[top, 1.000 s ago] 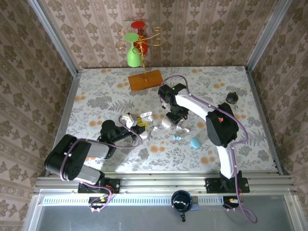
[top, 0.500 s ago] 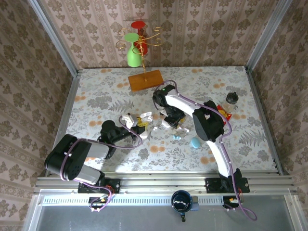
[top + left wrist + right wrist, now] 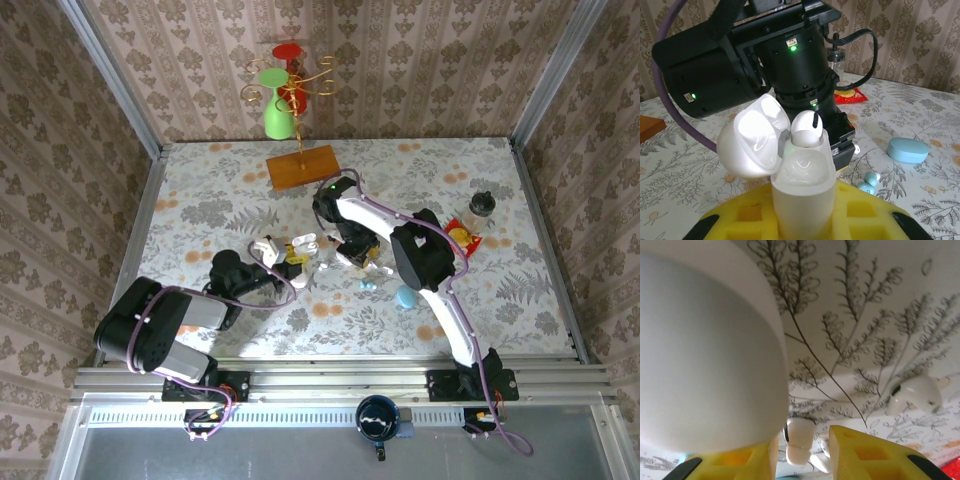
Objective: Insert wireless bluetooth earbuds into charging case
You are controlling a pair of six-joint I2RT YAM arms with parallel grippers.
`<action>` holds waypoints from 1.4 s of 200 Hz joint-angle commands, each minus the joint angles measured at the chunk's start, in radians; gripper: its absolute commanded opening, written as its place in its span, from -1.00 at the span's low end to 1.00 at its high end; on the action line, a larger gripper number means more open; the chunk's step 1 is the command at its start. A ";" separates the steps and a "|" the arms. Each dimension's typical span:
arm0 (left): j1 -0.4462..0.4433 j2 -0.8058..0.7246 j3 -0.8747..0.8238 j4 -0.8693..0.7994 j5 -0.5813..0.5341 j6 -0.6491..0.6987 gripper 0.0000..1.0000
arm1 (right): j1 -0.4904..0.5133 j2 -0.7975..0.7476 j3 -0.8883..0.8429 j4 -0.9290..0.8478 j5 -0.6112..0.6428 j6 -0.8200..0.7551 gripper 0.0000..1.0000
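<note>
Left wrist view, frame centre: left gripper [image 3: 802,217] clamps the case [image 3: 802,185] upright, white earbud [image 3: 806,129] stands vertical, proud of its slot, and right gripper [image 3: 804,447], jaws apart, is just behind.

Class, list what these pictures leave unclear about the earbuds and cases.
Left wrist view: the front wall of the white case hides its sockets under the seated earbud.
Right wrist view: the white shape is blurred, cut off by the edges, unidentifiable.
Top view: blue earbuds too small to count.
</note>
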 commanded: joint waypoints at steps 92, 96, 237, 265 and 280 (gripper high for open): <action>0.007 0.010 0.010 0.038 0.026 0.014 -1.00 | 0.000 0.051 0.023 -0.035 -0.043 -0.002 -0.42; 0.007 0.010 0.010 0.038 0.027 0.014 -1.00 | 0.000 0.052 0.022 -0.035 -0.043 -0.002 -0.44; 0.007 0.024 0.016 0.038 0.037 0.009 -1.00 | -0.032 -0.278 -0.198 0.252 -0.165 0.049 -0.56; 0.007 0.036 0.018 0.036 0.035 0.009 -1.00 | -0.043 -0.419 -0.350 0.441 -0.260 0.063 -0.56; 0.007 0.055 0.022 0.038 0.027 0.019 -1.00 | -0.052 -0.511 -0.455 0.581 -0.323 0.079 -0.56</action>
